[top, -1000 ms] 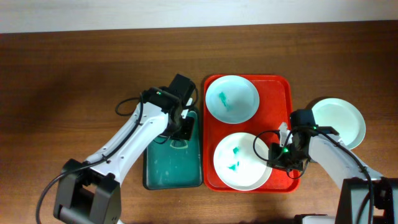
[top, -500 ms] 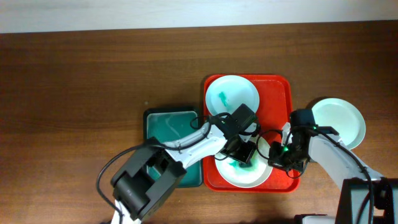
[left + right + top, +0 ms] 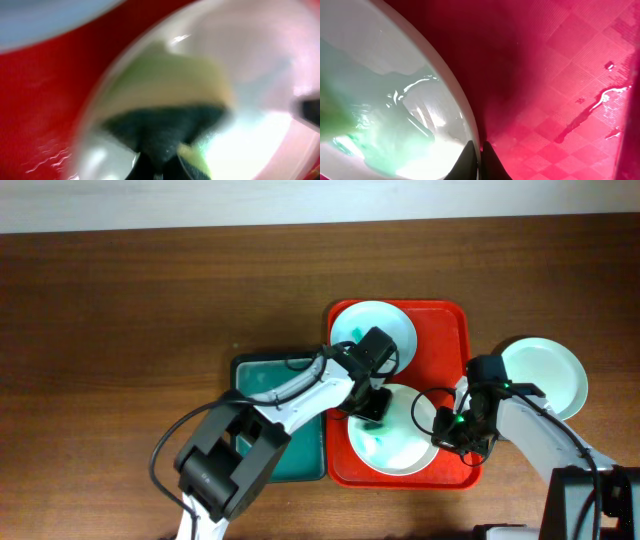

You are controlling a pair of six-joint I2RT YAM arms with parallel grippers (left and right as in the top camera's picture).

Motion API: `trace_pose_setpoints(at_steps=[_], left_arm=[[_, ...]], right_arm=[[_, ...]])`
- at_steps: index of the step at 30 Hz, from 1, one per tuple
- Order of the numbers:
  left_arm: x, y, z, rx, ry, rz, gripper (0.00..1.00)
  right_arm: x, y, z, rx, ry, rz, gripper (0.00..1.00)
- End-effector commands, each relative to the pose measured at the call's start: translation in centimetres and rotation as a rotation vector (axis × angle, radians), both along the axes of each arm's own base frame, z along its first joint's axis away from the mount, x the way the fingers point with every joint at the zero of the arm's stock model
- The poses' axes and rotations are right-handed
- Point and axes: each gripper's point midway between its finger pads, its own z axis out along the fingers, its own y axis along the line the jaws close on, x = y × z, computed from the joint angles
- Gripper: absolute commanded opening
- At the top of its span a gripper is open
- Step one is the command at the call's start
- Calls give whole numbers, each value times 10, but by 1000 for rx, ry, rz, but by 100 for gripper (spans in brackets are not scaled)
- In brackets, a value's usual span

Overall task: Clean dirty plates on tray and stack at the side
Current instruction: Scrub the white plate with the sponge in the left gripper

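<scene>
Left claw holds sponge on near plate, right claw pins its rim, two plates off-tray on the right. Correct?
No. Overhead shows one plate right of the red tray, not two. The sponge on near plate, right claw on its rim: fine.

The overhead camera looks straight down on the bench [image 3: 120, 300] from well above, with the far edge at the top, and takes in the whole tray [image 3: 450, 330]. The left wrist camera sits very close over the near plate [image 3: 400, 450]; its view is blurred, and a sponge [image 3: 165, 95] fills the middle. The right wrist camera, equally close, looks down past its fingers [image 3: 468, 165] at that plate's right rim and the tray floor. All three views share this plate.
</scene>
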Motion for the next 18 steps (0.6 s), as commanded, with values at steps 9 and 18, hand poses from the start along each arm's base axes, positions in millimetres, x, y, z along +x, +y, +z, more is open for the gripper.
trace_pose_setpoints(at_steps=[9,18], left_arm=[[-31,29,-32,219,32,-51,0],[26,56,-8,428,-211,62,0]], right_arm=[[-3,-11,-6,-61,12,12,4],[-3,-11,-6,-61,10,15,4]])
